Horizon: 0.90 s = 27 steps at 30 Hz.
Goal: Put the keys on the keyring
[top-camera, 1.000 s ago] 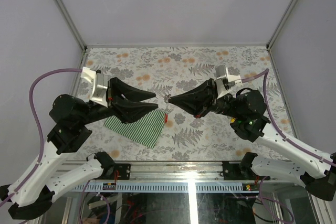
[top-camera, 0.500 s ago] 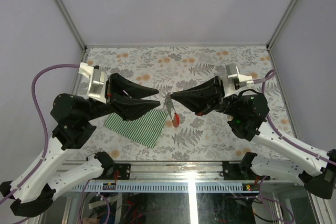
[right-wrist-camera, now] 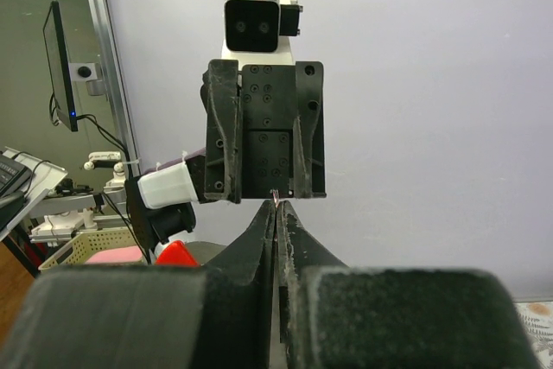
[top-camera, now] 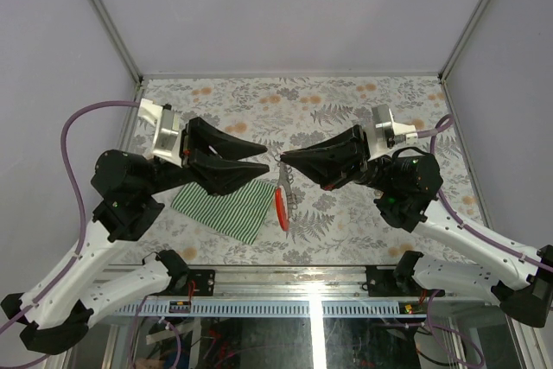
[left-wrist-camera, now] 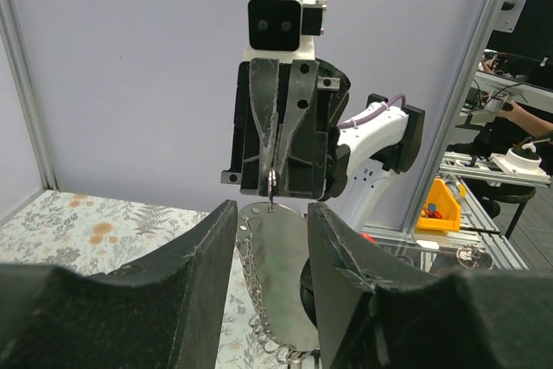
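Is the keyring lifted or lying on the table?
Lifted. The right gripper is shut on the keyring at its loop; the left wrist view shows it hanging in air below the closed fingertips.

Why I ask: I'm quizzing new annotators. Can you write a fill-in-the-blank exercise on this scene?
1. The right gripper is ___ on the keyring.
2. The tag hanging from the keyring is ___ in colour.
3. The left gripper holds nothing, and its jaws are ___.
4. The green-and-white cloth has a ___ pattern.

Missing words: shut; red; open; striped.
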Available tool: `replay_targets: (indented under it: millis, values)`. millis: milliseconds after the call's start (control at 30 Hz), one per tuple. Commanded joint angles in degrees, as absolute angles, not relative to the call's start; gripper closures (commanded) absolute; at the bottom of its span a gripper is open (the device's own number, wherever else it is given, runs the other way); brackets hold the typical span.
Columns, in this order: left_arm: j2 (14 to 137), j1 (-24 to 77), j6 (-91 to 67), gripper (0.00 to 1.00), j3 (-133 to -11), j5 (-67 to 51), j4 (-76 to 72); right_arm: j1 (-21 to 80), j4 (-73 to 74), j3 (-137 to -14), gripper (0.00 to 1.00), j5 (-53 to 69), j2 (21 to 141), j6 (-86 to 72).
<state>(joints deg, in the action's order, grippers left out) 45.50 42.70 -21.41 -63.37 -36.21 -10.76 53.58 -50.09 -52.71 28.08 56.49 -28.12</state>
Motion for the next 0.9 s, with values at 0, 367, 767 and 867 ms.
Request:
replay_targets:
  millis: [0, 367, 767, 867]
  values:
    - [46.8, 42.5, -21.9, 0.61, -63.4, -36.6, -13.8, 53.9, -54.8, -54.3, 1.0, 26.8, 56.0, -27.9]
    - [47.9, 42.5, -23.3, 0.65, -62.6, -39.5, -17.1, 53.9, -54.3, -54.0, 1.0, 26.5, 55.5, -27.4]
    - [48.7, 42.6, -24.1, 0.71, -62.7, -40.3, -17.4, 54.0, -54.0, -53.5, 1.0, 26.3, 55.2, -26.9]
    - [48.8, 42.6, -24.3, 0.73, -62.6, -40.2, -17.7, 53.9, -53.9, -53.5, 1.0, 26.3, 55.2, -26.9]
